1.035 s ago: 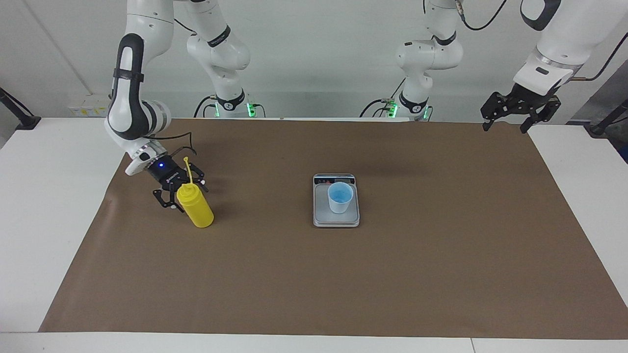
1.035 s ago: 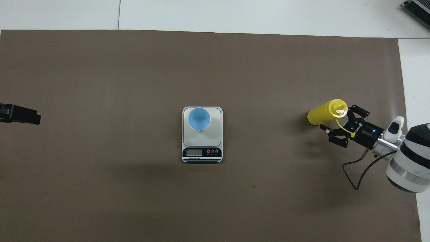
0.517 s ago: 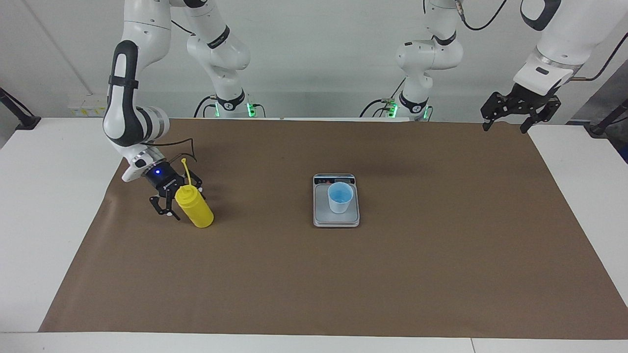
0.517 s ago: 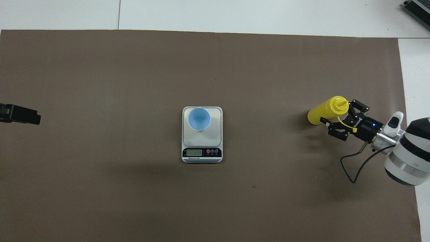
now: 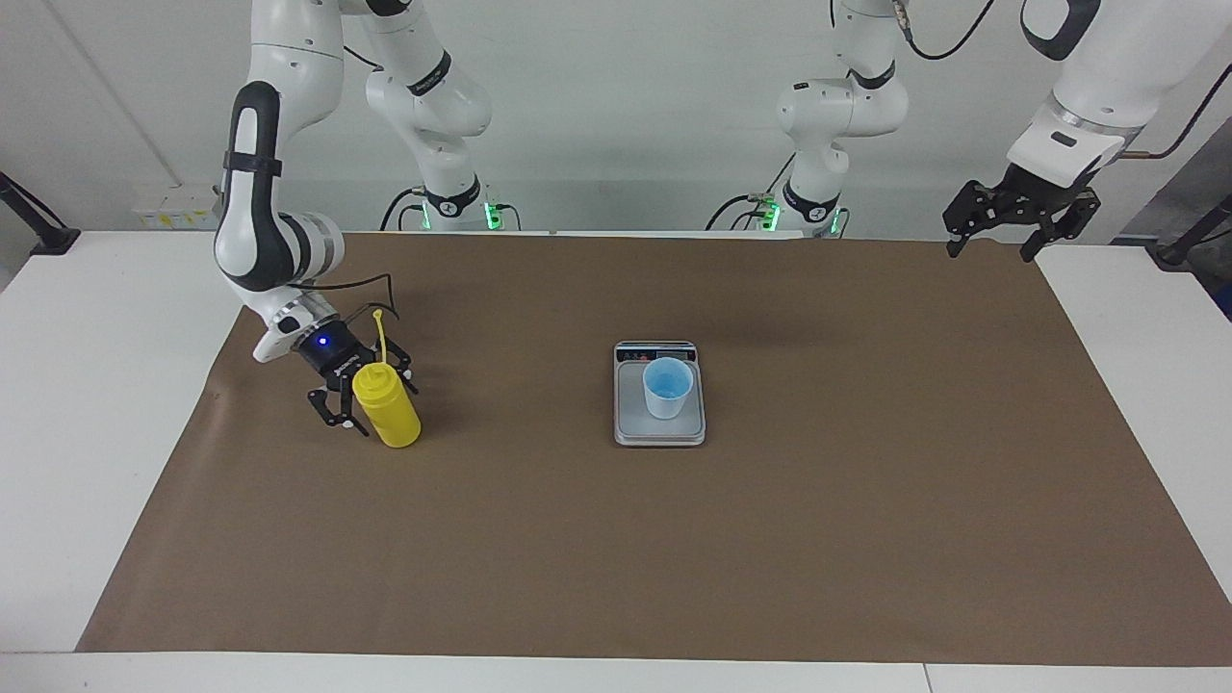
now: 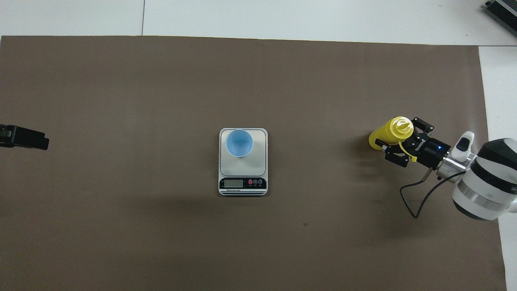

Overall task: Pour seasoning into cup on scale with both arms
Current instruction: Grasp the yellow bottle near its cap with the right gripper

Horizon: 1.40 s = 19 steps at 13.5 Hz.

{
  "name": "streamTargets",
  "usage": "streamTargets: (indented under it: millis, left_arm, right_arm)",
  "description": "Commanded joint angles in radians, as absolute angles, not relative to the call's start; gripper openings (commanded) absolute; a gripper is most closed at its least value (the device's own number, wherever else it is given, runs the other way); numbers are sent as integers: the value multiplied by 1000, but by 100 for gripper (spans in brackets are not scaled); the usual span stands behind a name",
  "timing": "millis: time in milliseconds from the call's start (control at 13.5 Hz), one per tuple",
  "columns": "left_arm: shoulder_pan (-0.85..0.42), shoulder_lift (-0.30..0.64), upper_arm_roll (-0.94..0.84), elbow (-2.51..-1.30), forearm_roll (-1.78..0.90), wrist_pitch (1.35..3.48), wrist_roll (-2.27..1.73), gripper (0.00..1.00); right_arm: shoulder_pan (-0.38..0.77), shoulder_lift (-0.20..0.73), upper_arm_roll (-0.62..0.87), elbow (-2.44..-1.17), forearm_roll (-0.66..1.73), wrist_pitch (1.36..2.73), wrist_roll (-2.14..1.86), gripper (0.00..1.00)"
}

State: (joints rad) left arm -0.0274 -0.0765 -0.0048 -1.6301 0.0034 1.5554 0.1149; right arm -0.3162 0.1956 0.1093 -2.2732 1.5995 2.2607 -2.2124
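White table (image 5: 96, 385) carries a brown mat (image 5: 770, 539) bearing scale (image 5: 659, 438) and seasoning (image 5: 390, 416)

The cup (image 5: 667, 387) stands on the scale (image 5: 659, 429), mid-table.

Pretty clearly a robotics lab. Two white Franka arms (image 5: 279, 221) are bolted at one edge of a white bench (image 5: 87, 404), green status lights glowing at their bases (image 5: 493, 214), black cables trailing off them. A brown paper mat (image 6: 121, 101) covers the work area, the wall is plain white, and a digital kitchen scale (image 6: 243, 161) sits dead centre like a test prop.
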Motion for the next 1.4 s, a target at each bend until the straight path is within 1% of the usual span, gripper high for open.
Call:
streamTargets:
  millis: [0,74,148,296,370,443,665,1035,1330]
  left_arm:
    - [-17,-100,-11,-1652,8,1549,118,100]
    - [-17,-100,-11,-1654,8,1549,118,100]
    - [-17,-100,-11,-1652,8,1549,118,100]
    - [-17,-98,-11,-1648,8,1562,120,100]
    - [-18,-98,-11,-1646,9,1569,120,100]
    - [-26,-95,-12,-1646,11,1574,121,100]
    - [-31,-91,-20,-1643,5,1603,121,100]
    - [-29,-92,-23,-1641,-18,1551,68,100]
    - [-31,-106,-25,-1670,-18,1565,77,100]
  right_arm:
    - [-314,209,118,-2258,1624,2278,-2200,69]
    - [-313,209,117,-2255,1624,2278,-2198,46]
    - [-314,209,117,-2241,1624,2278,-2195,38]
    - [-313,209,117,-2240,1623,2276,-2177,18]
    - [-314,207,115,-2232,1623,2276,-2163,11]
    - [-314,206,115,-2221,1609,2275,-2139,6]
    - [-313,198,112,-2188,1544,2275,-2082,4]
    - [-314,183,110,-2044,1157,2273,-1858,4]
    - [-275,146,110,-1978,878,2273,-1669,4]
